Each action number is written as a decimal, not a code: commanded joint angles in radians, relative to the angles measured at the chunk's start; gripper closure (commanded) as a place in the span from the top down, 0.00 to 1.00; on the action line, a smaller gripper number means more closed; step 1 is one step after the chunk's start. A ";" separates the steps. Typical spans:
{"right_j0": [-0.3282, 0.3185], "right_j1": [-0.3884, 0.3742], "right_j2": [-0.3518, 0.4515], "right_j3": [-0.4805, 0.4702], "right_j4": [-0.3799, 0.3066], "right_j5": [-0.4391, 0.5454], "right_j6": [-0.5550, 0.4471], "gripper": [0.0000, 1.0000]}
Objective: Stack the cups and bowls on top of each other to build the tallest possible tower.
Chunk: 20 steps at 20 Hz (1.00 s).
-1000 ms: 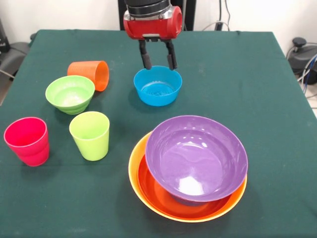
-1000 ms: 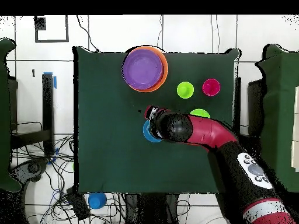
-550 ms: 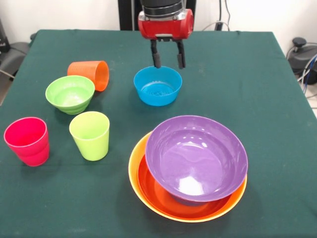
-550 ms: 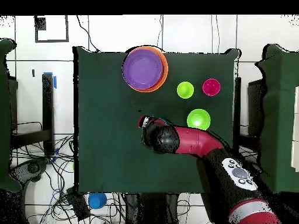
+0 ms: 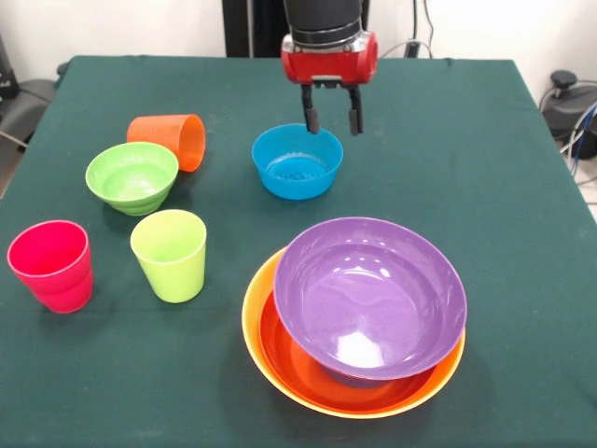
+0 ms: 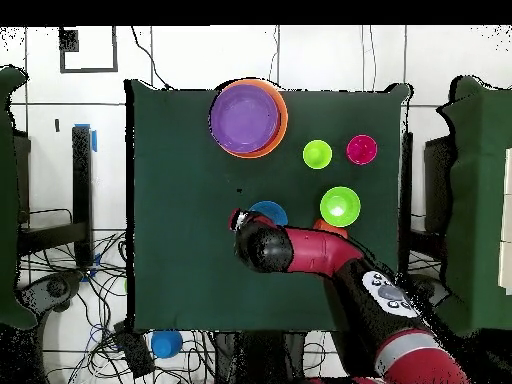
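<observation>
Nesting purple bowl (image 5: 370, 297) in red-orange bowl (image 5: 308, 373), yellow-orange bowl (image 5: 256, 289) beneath

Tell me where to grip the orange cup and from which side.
The orange cup lies on its side, mouth toward the blue bowl. Bring the hand down from above and pinch across its body; the green bowl crowds its near side.
</observation>
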State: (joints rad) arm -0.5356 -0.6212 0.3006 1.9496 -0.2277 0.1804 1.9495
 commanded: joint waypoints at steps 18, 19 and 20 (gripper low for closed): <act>0.082 0.176 -0.094 -0.044 -0.004 -0.151 0.114 1.00; 0.084 0.183 -0.095 -0.047 -0.003 -0.156 0.114 1.00; 0.087 0.184 -0.097 -0.042 -0.003 -0.165 0.118 1.00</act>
State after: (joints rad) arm -0.4813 -0.4800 0.1994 1.9488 -0.2267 0.0545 1.9495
